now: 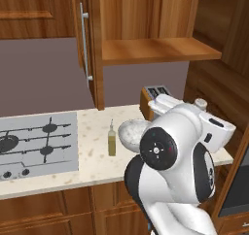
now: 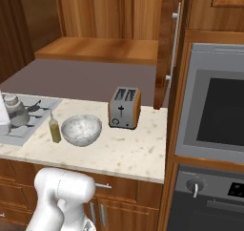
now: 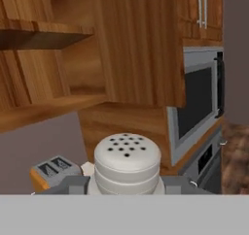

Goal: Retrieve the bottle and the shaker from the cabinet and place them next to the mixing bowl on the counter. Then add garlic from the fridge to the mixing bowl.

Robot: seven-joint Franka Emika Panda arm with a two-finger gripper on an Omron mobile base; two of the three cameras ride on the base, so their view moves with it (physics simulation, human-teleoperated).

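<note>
Right at my pincer sits the shaker, squat and pale grey, its domed top dotted with holes; the fingers look clamped on its base, though the grey band hides the tips, so I'd call that likely rather than sure. From the left base camera I catch its cap poking up past the arm, above the counter. Below and ahead of the pincer is the toaster. Farther off, the mixing bowl waits on the worktop with the bottle standing upright just beside it, slim and yellow-green, so that one's delivered. Beyond, the cabinet hangs open, shelf bare. Left to do, I reckon: set the shaker by the bowl, then fetch the garlic.
</note>
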